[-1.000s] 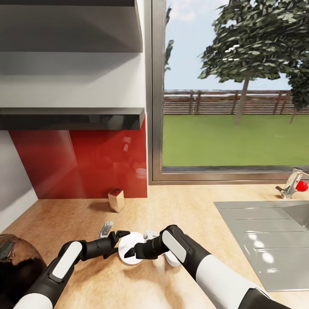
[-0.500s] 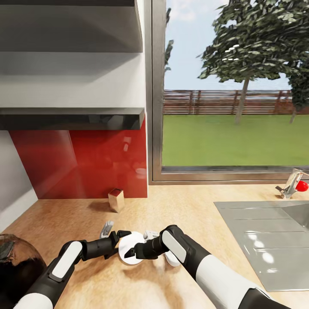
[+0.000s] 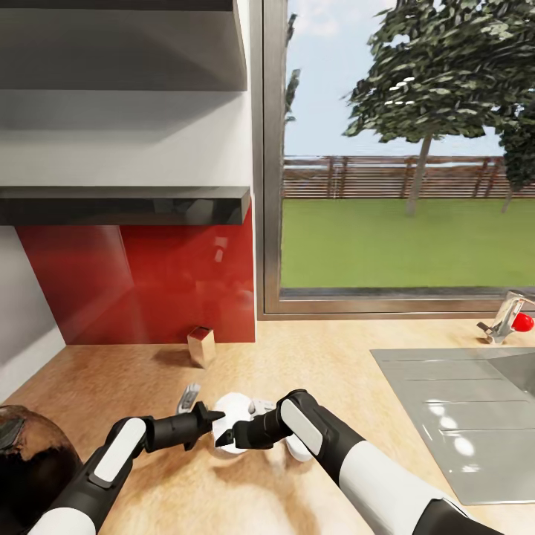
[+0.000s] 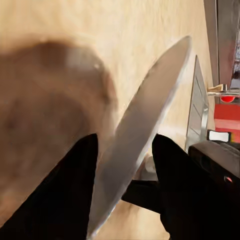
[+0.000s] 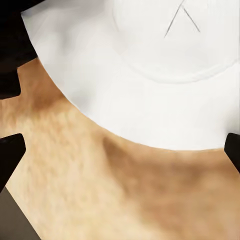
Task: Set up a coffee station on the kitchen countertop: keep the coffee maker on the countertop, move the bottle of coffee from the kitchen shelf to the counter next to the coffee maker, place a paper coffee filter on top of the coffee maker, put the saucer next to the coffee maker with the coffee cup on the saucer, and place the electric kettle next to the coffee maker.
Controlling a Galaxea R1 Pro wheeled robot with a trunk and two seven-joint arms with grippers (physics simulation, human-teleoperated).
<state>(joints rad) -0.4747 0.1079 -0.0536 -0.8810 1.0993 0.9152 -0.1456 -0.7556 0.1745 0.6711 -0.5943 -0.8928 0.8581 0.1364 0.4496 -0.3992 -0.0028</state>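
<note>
Now, worktop: kitchen countertop (image 3: 327,349) is running light and woody, grey sink (image 3: 461,416) at right.
Backdrop: red wall panel (image 3: 141,282) is gleaming far-left.
Left gripper (image 3: 210,417): is pinching the tilted saucer (image 3: 236,431).
Right gripper (image 3: 227,438): jaws are standing wide beside it.

Domestic kitchen. Evidence: light wood-look kitchen countertop (image 3: 334,349) with inset grey sink (image 3: 461,416), tap (image 3: 505,316) with a red part, glossy red splashback (image 3: 148,282), wall shelves (image 3: 126,200). Large window (image 3: 401,148) faces lawn, fence and trees, probably a garden.
</note>
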